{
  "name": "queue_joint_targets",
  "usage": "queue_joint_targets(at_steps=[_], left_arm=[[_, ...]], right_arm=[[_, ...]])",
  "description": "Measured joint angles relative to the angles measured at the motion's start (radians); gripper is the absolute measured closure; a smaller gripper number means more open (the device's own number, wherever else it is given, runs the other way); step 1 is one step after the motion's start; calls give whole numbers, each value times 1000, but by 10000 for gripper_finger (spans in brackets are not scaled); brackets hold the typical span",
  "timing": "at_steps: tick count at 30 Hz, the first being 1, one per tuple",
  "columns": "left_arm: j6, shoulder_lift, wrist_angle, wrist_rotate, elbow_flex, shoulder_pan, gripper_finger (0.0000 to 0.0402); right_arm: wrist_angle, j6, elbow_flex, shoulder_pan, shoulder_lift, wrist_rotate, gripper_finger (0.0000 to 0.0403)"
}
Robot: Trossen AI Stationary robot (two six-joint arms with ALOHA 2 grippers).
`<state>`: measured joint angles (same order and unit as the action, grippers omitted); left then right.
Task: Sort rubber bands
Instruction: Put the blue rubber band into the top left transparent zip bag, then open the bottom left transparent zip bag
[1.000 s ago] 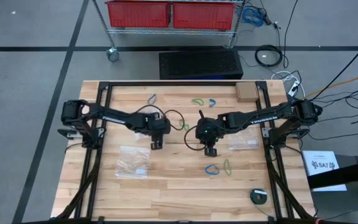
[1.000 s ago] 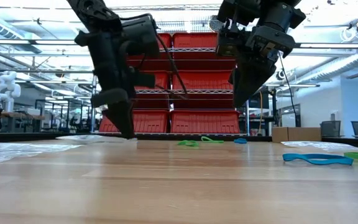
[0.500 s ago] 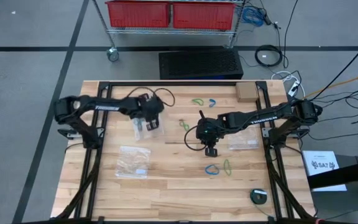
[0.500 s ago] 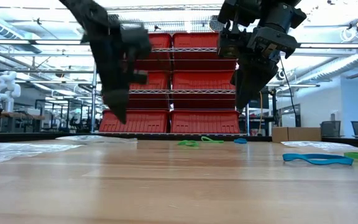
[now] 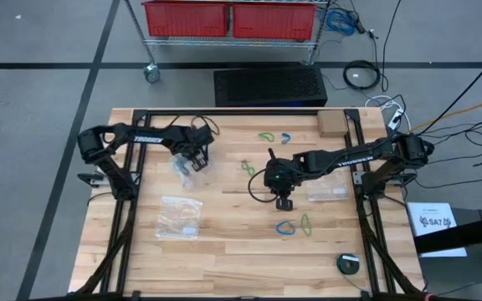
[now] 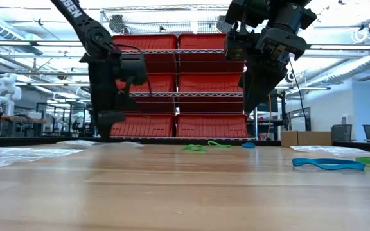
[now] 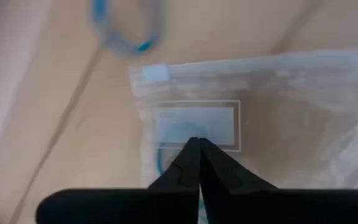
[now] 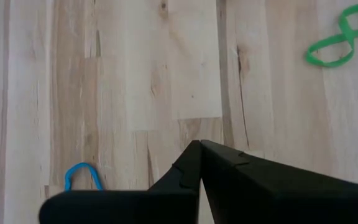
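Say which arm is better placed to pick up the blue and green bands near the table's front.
Probably right: the right hand hangs just behind the blue band and green band, while the left hand is far off over a clear bag.

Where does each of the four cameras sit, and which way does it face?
High view: overhead, straight down on the wooden table; both arms show.
Low view: table height, facing red bins; both arms hang in.
Left wrist view: above a clear plastic bag; shut left claw shows.
Right wrist view: above bare wood; shut right claw shows.
Shared: the small blue rubber band also appears in the high view.
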<state>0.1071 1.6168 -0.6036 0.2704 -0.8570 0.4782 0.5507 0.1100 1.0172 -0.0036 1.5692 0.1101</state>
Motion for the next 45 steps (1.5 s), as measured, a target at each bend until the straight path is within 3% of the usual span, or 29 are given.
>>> queue_joint_targets(at_steps=[4,10,12,18,25,30,34,38,45], left_arm=[[155,-54,-100,98,1,-7,398],[175,-254,-136,125,0,-72,398],[154,-337,-175,64,0,-116,398],[49,-482,-286,-252,21,-322,398],[177,-460,-268,-331,180,-560,399],[303,-396,-73,-336,332,-681,399],[327,-341,116,-326,368,-717,399],[263,-276,319,-247,365,-694,399],[116,-98,774,-153,351,-556,399]], right_arm=[[0,22,0,0,0,0,403],[1,2,0,0,0,-1,403],[1,-1,0,0,0,-1,403],[-6,-33,0,13,0,-7,403],[-59,3,0,74,0,-58,403],[-78,58,0,135,0,-121,403],[-96,82,0,166,0,-132,403],[-99,87,0,178,0,-132,403],[-91,87,0,185,0,-136,403]])
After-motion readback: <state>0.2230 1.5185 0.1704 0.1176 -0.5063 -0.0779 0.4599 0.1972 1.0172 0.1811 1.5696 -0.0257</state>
